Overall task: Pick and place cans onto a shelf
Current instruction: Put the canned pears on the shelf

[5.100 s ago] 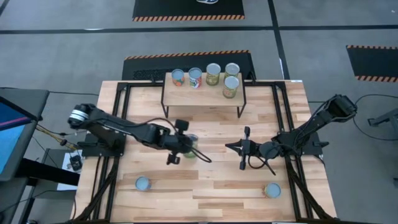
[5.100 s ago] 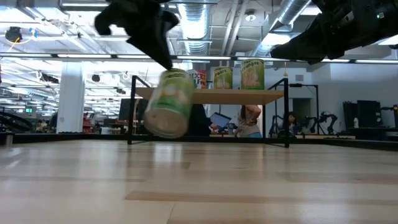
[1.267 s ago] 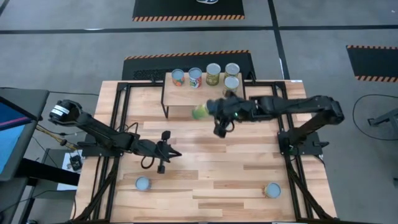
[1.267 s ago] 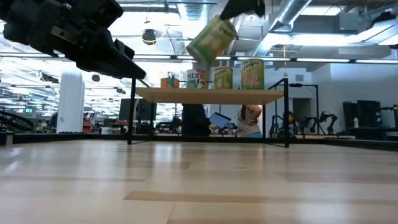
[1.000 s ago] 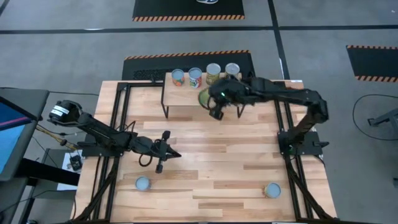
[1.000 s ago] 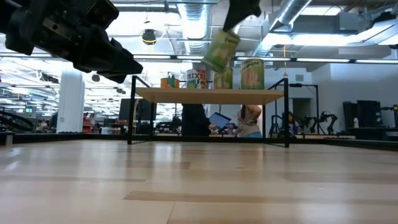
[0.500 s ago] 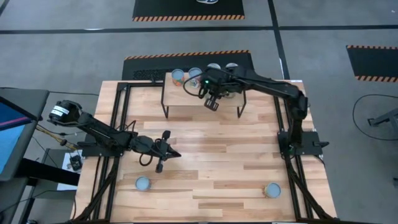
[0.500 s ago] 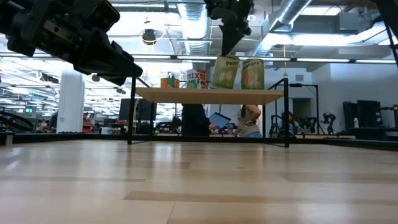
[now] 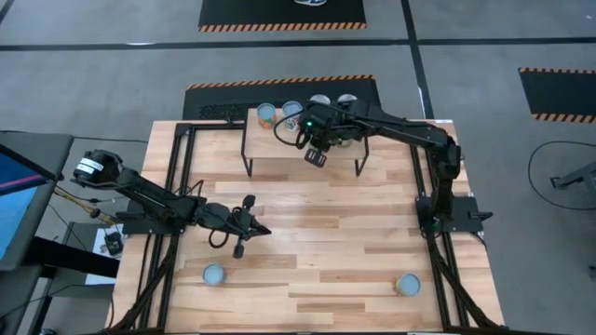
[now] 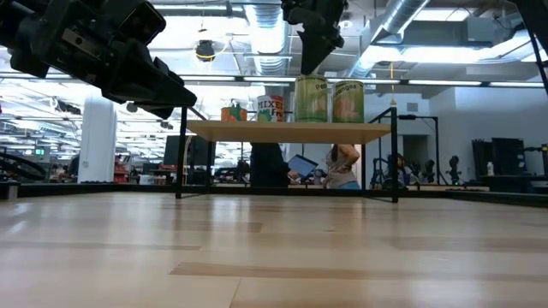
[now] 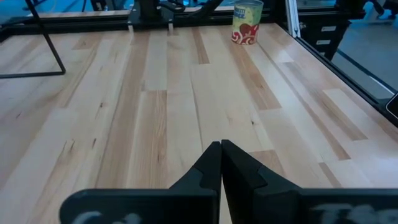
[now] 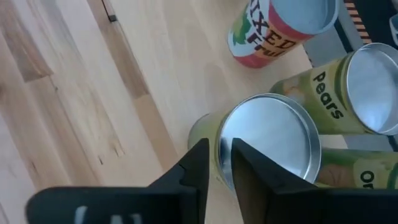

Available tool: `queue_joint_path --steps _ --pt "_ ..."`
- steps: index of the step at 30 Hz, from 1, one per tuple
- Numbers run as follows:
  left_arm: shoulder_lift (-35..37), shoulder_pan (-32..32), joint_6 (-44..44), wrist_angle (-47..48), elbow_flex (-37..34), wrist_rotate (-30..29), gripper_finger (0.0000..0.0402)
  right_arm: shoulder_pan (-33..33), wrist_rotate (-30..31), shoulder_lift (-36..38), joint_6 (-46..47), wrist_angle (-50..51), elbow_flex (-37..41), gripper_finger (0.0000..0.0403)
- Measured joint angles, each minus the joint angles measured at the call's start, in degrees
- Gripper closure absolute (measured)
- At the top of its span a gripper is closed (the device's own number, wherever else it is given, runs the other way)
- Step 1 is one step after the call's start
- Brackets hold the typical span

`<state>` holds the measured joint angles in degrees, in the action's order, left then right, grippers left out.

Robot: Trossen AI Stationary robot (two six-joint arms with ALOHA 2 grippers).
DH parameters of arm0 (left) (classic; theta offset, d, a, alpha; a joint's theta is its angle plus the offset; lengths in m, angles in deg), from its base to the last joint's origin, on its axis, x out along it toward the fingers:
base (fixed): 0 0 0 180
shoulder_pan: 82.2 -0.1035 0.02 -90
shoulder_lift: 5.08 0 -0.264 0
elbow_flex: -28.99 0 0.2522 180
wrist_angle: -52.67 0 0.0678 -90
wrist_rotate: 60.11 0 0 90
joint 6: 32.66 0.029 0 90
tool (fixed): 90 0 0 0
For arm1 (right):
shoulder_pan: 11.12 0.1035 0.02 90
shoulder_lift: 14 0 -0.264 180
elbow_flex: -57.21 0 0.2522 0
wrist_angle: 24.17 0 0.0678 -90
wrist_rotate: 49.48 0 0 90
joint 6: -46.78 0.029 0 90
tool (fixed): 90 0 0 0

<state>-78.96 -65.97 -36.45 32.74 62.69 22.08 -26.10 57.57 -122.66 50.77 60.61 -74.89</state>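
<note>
Right gripper [image 12: 216, 163] is over the shelf [image 9: 279, 147], fingers slightly parted, apparently astride the lid rim of a green pears can [image 12: 264, 149]; can't tell if they touch it. That can stands upright on the shelf among the others. Left gripper [image 11: 221, 163] is pressed together, hanging low over the tabletop [image 9: 317, 242]. Two cans [image 9: 213, 274] sit near the front edge.

Illumination is bright and even, supplied by overhead ceiling lights [image 10: 257, 34] visible in the low view, where they blow out to white glare. The desk [image 9: 307, 242] shows only soft, faint shadows under the arms. In the low view the near desk surface is blurred. In the right wrist view, the can lid [image 12: 273, 137] reflects a dull sheen.
</note>
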Motion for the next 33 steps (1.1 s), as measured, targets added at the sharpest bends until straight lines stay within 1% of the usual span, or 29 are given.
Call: queue_joint_path --steps 4,6,7,10,13,14,17,22,27,33 --pt "-0.02 0.00 0.02 -0.02 0.00 -0.02 0.0401 0.10 1.31 -0.01 -1.79 0.23 -0.17 0.0296" --pt "-0.02 0.00 0.07 -0.02 0.00 -0.02 0.0401 0.73 1.70 -0.11 -2.38 2.13 -1.58 0.0296" --pt "-0.02 0.00 0.07 -0.02 0.00 -0.03 0.0402 1.49 2.99 -0.09 -2.76 2.60 -2.45 0.0300" --pt "-0.02 0.00 0.11 -0.02 0.00 -0.07 0.0402 5.02 8.11 0.87 -4.90 3.84 -4.23 0.0334" --pt "-0.02 0.00 0.11 0.34 0.00 -0.08 0.0402 8.04 8.71 2.47 -5.98 3.79 -4.14 0.0385" --pt "-0.02 0.00 0.08 0.51 0.00 -0.08 0.0402 8.45 8.59 3.02 -5.71 4.13 -3.54 0.0391" --pt "-0.02 0.05 -0.34 0.67 0.00 -0.07 0.0402 8.90 8.84 4.00 -3.76 5.94 -0.44 0.0386" --pt "-0.02 0.44 -0.85 0.77 0.00 -0.11 0.0402 8.27 9.28 4.44 -3.18 5.84 8.28 0.0396" --pt "-0.02 0.44 -0.72 0.79 0.00 -0.35 0.0402 6.54 10.32 4.43 -5.10 -0.38 15.30 0.0392" --pt "-0.02 0.44 -0.70 0.79 0.00 -0.35 0.0402 5.20 10.15 4.46 -7.06 -8.97 18.39 0.0398"
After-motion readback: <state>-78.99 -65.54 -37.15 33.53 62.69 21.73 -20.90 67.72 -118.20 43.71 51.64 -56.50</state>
